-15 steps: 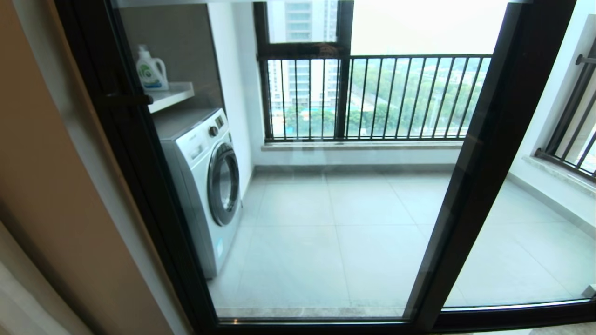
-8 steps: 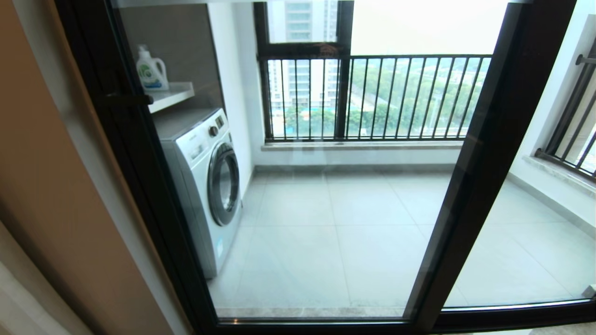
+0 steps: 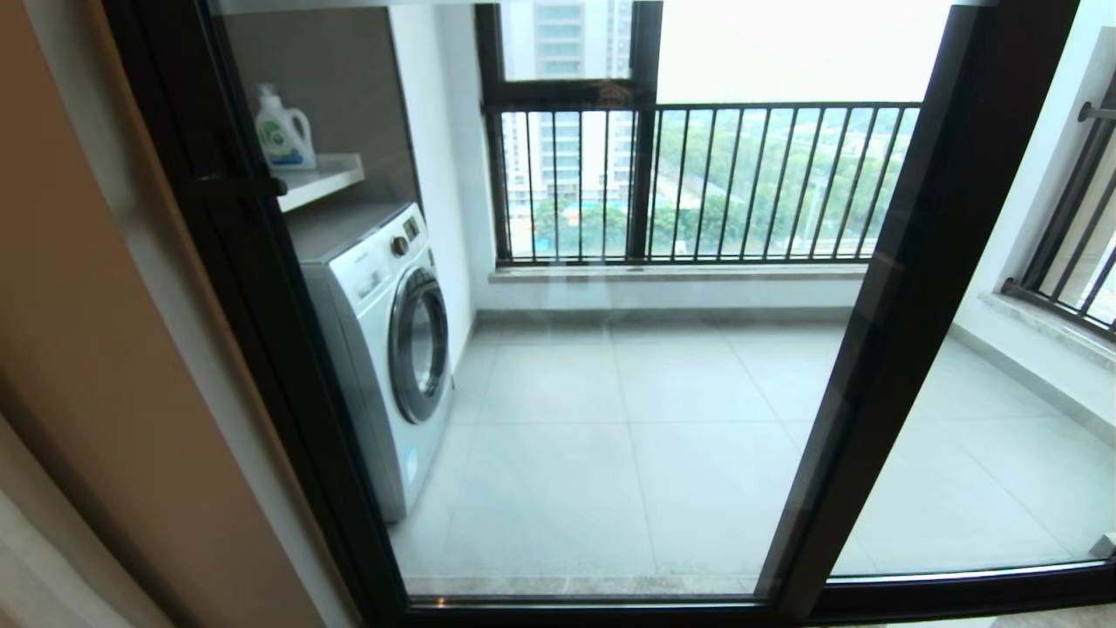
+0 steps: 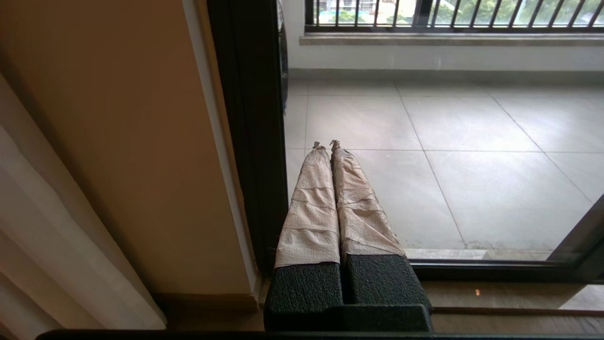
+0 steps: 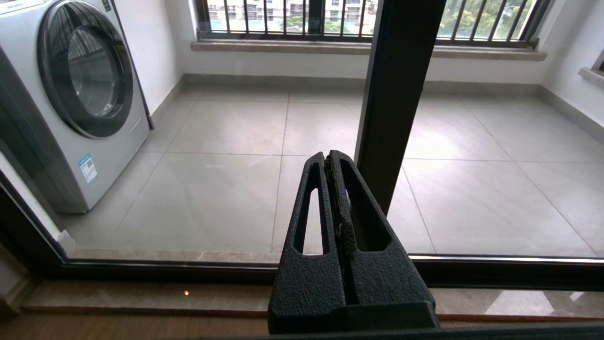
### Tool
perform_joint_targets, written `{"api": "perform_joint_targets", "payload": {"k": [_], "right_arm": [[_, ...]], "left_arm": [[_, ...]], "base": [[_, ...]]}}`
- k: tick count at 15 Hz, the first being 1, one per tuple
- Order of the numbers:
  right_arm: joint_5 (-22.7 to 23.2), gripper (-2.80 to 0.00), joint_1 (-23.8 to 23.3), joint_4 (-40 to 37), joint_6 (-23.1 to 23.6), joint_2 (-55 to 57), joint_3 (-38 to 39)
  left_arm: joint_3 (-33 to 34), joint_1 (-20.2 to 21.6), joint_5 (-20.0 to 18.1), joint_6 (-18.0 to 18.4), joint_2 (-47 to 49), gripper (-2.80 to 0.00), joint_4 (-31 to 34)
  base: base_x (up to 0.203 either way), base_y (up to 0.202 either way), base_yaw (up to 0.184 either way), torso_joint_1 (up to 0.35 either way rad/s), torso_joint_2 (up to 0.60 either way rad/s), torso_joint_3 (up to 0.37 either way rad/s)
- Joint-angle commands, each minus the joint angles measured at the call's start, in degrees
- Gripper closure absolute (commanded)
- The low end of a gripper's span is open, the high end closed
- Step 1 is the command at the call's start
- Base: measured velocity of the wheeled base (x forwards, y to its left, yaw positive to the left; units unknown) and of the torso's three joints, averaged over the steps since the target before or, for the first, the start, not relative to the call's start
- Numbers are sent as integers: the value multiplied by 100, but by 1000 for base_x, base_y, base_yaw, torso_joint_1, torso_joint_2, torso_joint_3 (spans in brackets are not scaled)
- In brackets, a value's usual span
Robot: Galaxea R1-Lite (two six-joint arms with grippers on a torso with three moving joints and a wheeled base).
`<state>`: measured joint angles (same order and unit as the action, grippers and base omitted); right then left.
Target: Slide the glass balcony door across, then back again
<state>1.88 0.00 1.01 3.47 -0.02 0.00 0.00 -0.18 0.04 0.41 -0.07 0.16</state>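
Observation:
The glass balcony door (image 3: 288, 375) fills the head view, a clear panel in a glossy black-brown frame. Its small dark latch handle (image 3: 240, 186) sits on the left upright, which stands against the wall. Neither gripper shows in the head view. In the left wrist view my left gripper (image 4: 326, 144), with fingers wrapped in beige tape, is shut on nothing, low beside that left upright (image 4: 250, 141). In the right wrist view my right gripper (image 5: 329, 156) is shut and empty, low in front of the glass, just beside the middle upright (image 5: 396, 94).
Behind the glass are a white washing machine (image 3: 384, 349), a detergent bottle (image 3: 283, 131) on a shelf, and a barred window (image 3: 697, 183). A matching glass panel (image 3: 985, 453) lies to the right. A tan wall (image 3: 87, 349) and a pale curtain (image 4: 47, 236) are at the left.

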Motion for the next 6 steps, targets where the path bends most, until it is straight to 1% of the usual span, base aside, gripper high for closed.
{"api": "perform_joint_targets", "payload": {"k": [1, 6], "right_arm": [[-65, 0, 0, -5, -39, 2, 44], [-65, 0, 0, 13, -101, 2, 53]], "left_arm": [[0, 1, 0, 2, 16, 0, 1], [7, 1, 3, 2, 16, 0, 1]], "base": [[0, 0, 0, 0, 0, 0], [0, 0, 0, 0, 0, 0]]}}
